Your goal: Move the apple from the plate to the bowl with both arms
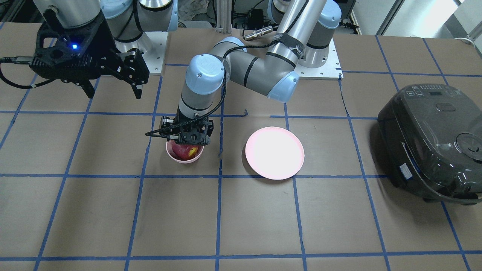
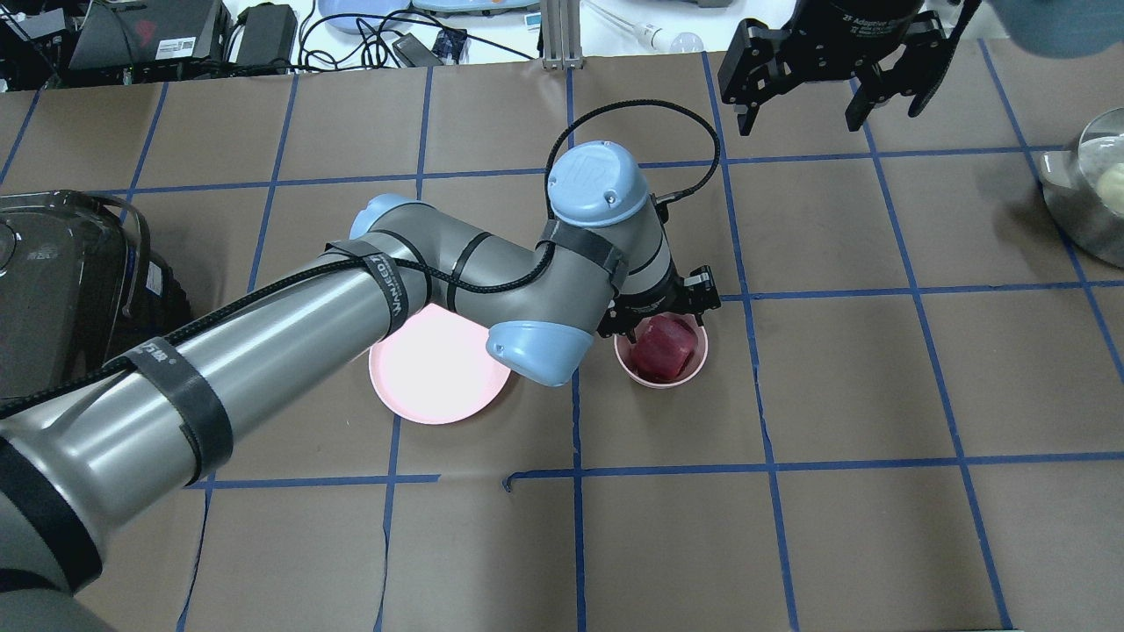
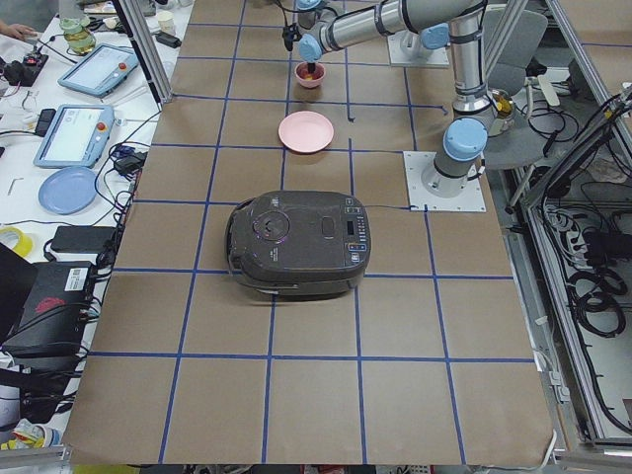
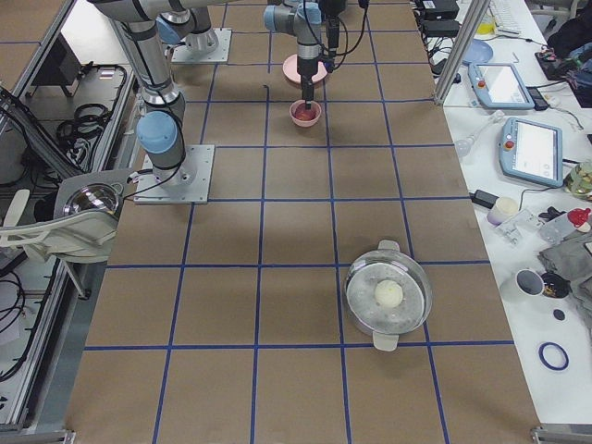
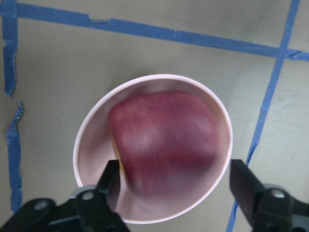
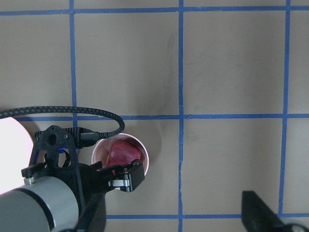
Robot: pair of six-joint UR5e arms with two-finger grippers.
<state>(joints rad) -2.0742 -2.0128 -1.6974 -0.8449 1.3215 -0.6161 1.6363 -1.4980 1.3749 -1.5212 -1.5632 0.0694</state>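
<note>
Clock directions are read in the overhead view, with 12 away from my base. The brown paper table (image 2: 878, 527) is squared off with blue tape (image 1: 94, 175). A dark cooker (image 2: 70, 281) sits at the 9 o'clock edge, lid shut. Its panel buttons are too small to read.

My left arm (image 2: 263, 351) comes in from 8 o'clock. It passes above the plate, and its elbow hides the plate's 12-to-3 o'clock rim. A black cable (image 2: 641, 104) loops over the wrist at 12 o'clock. The wrist's blue cap (image 2: 597, 184) bears a "UR" mark. A black strap on the forearm has white lettering I cannot make out.

A steel pot (image 2: 1076, 193) with a pale ball (image 4: 388, 293) inside stands at the 3 o'clock edge, well apart from the bowl.

The pink plate (image 2: 430, 386) lies bare, just beside the bowl at its 9 o'clock.

My right pincer (image 2: 803, 105) hangs high at 1 o'clock of the bowl, spread and holding nothing. White print on its body begins "2F Adaptive"; the rest is cut off.

My left pincer (image 5: 176, 174) hangs straight over the bowl (image 1: 184, 160) with its jaws spread. In the wrist view the left black finger's tip is inside the rim and the right one's just outside it.

The apple (image 2: 667, 347) sits inside the bowl, dark red, blurred in the wrist view, free of my grip.
</note>
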